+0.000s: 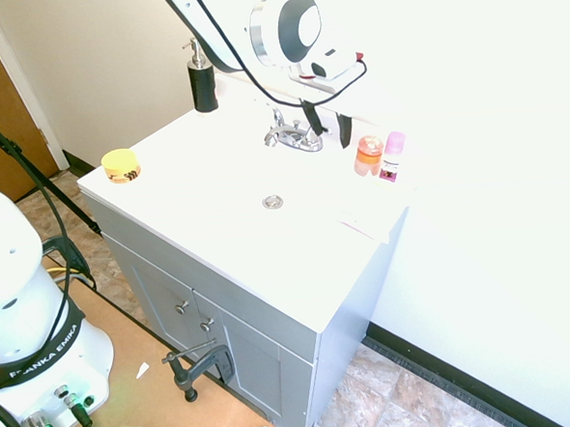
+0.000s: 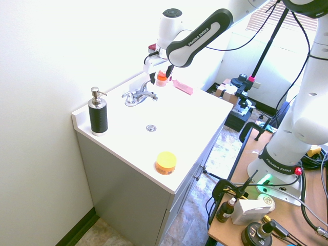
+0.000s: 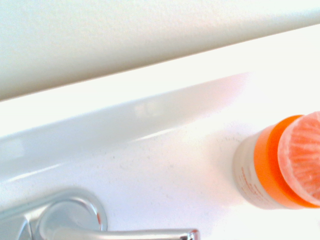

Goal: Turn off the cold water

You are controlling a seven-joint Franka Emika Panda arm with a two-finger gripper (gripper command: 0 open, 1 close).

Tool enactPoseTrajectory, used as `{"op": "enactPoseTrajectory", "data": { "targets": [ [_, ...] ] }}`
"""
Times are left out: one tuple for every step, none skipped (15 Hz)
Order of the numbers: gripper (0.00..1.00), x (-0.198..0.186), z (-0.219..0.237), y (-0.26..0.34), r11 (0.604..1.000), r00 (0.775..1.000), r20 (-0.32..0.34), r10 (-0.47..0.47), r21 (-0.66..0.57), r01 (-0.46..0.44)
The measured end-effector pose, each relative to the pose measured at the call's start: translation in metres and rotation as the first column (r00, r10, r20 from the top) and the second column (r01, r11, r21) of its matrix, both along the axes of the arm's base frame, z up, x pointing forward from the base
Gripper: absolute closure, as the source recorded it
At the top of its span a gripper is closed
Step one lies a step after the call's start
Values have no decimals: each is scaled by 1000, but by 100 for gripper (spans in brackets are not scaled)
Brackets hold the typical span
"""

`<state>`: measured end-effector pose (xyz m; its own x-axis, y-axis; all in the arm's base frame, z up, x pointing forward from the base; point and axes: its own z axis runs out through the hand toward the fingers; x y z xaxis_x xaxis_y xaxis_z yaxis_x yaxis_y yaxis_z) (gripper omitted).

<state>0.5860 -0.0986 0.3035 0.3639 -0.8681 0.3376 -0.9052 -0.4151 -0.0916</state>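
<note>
The cold water's tap, a small chrome faucet (image 1: 293,136) with two lever handles, stands at the back of the white basin (image 1: 227,184). It also appears in the second exterior view (image 2: 139,96). No stream of water can be made out at its spout. My gripper (image 1: 327,124) hangs just above the counter beside the faucet, on the side nearest the orange-capped bottle (image 1: 368,155). Its black fingers are open with nothing between them. The wrist view shows one chrome lever handle (image 3: 115,232) close by, and the orange-capped bottle (image 3: 280,165).
A pink-capped bottle (image 1: 393,156) stands next to the orange one. A black pump bottle (image 1: 202,78) is at the far back corner, and a yellow-orange tin (image 1: 120,165) sits near the front corner. The round drain (image 1: 273,202) lies mid-basin. The wall is right behind the faucet.
</note>
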Motion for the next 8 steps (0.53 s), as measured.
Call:
{"op": "enactPoseTrajectory", "data": {
  "targets": [
    [0,3,-1,0,1000,1000,-4,-5,-6,5],
    [0,3,-1,1,1000,1000,-7,-8,-8,8],
    [0,2,2,3,1000,1000,-8,-9,-4,9],
    [0,-2,8,7,1000,1000,-8,1,11,-1],
    [0,-12,15,17,999,1000,-16,24,42,-24],
    [0,-26,23,28,996,998,-33,51,79,-48],
    [0,-43,31,39,991,996,-53,75,117,-68],
    [0,-62,39,49,984,993,-73,94,156,-81]
  ]
}}
